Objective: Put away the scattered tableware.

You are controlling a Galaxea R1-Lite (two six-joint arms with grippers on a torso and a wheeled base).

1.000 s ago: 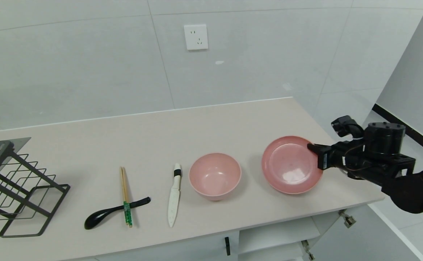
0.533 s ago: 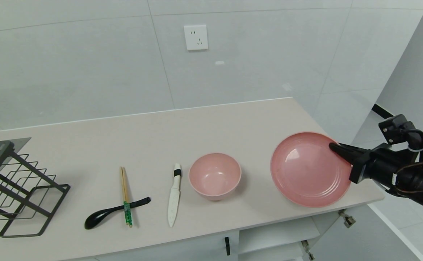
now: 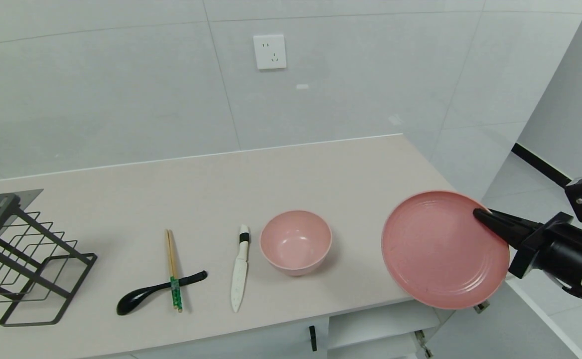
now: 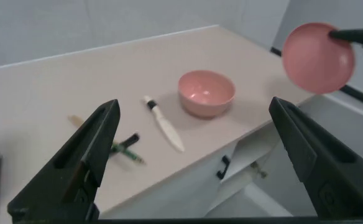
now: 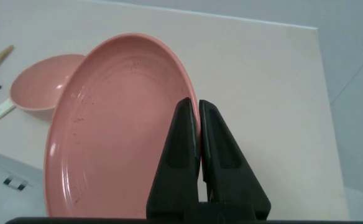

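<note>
My right gripper point(image 3: 481, 215) is shut on the right rim of the pink plate point(image 3: 443, 248), which hangs tilted above the counter's front right corner; the wrist view shows the plate point(image 5: 119, 124) pinched between the fingers point(image 5: 183, 134). The pink bowl point(image 3: 296, 242) stands upright mid-counter. Left of it lie a white knife point(image 3: 239, 269), a pair of chopsticks point(image 3: 172, 269) and a black spoon point(image 3: 159, 290) crossed under them. My left gripper point(image 4: 194, 168) is open, held off the counter's front edge, with the bowl point(image 4: 206, 92) and knife point(image 4: 163, 122) beyond it.
A black wire dish rack point(image 3: 19, 254) stands at the counter's far left. The beige counter point(image 3: 271, 179) ends at its right edge just under the plate, with floor beyond. A tiled wall with a socket point(image 3: 269, 51) rises behind.
The right gripper has lifted the plate off the counter and drawn it right and toward the front edge, tilting it up. The other tableware has stayed put.
</note>
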